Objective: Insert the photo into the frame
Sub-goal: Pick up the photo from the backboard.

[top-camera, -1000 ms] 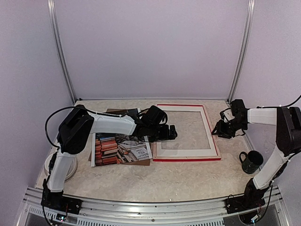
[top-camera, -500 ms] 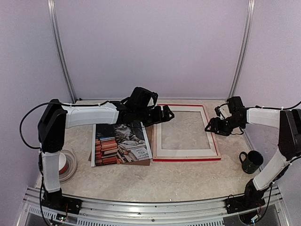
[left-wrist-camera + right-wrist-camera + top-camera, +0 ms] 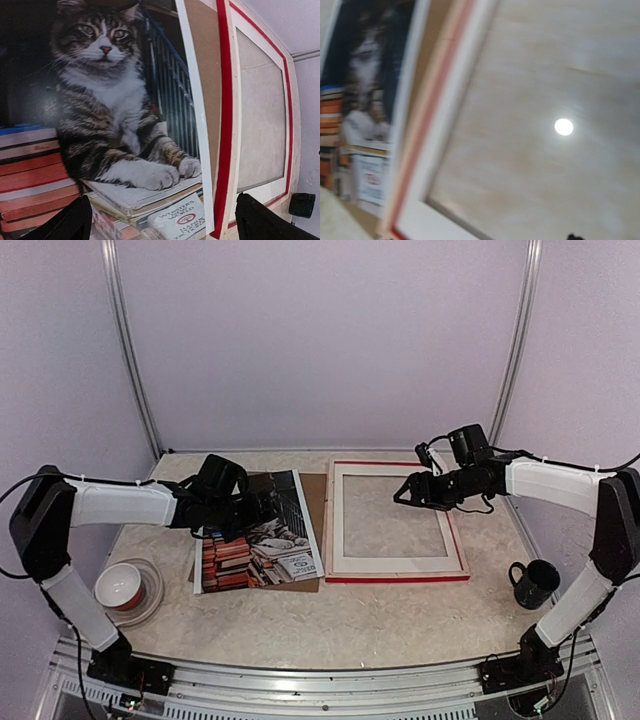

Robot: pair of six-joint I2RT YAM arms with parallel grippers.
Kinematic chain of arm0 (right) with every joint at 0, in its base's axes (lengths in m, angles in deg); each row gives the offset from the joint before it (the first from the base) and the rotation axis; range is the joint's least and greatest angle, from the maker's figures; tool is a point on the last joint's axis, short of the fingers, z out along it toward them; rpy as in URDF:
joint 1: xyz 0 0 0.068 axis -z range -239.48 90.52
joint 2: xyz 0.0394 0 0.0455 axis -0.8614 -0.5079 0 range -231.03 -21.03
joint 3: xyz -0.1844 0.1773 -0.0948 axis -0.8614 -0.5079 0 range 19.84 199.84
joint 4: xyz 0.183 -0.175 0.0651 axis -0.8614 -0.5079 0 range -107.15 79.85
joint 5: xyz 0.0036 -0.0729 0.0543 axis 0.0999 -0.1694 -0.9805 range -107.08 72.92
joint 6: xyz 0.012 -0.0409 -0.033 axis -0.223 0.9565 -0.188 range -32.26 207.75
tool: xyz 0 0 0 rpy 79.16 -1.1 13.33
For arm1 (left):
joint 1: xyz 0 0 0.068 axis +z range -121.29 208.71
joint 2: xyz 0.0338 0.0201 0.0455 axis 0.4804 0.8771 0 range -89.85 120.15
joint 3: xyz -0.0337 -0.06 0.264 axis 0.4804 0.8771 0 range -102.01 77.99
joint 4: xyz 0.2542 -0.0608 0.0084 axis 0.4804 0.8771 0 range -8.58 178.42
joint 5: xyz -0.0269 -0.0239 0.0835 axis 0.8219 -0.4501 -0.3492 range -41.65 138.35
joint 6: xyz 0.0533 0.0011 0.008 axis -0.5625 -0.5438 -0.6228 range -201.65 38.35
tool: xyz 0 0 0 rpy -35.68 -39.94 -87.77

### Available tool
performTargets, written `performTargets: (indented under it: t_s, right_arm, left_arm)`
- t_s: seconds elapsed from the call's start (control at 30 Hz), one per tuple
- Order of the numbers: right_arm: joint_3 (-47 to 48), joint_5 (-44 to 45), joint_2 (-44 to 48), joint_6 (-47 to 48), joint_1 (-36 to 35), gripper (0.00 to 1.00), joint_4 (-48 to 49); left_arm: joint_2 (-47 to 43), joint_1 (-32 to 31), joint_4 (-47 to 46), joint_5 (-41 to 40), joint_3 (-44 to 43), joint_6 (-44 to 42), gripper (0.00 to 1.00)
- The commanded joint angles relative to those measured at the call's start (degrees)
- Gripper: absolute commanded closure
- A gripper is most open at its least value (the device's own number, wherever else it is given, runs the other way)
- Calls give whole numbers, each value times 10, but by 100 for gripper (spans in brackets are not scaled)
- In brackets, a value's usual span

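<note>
The photo (image 3: 262,538) is lying on a brown board (image 3: 314,498) just left of the frame (image 3: 396,571). The left gripper (image 3: 260,510) is hovering over it, fingers apart. The right gripper (image 3: 407,492) is hanging above the frame, its fingers partly open.

Top view high, angled down, both wrist views close, sharing photo (image 3: 100,100) and frame (image 3: 223,100)
</note>
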Motion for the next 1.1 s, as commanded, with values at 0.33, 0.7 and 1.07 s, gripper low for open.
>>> performTargets:
  t_s: [0.33,0.7,1.07]
  right_arm:
    - [150,-12,-154,-76,-189,27,30]
    - [381,45,-333,-106,-264,25,-81]
    - [446,119,-410,-142,-277,23,-146]
  left_arm:
    - [-178,71,10,-18,140,61,1]
    - [-191,83,-7,-22,181,70,1]
    - [-155,93,-71,-12,202,64,1]
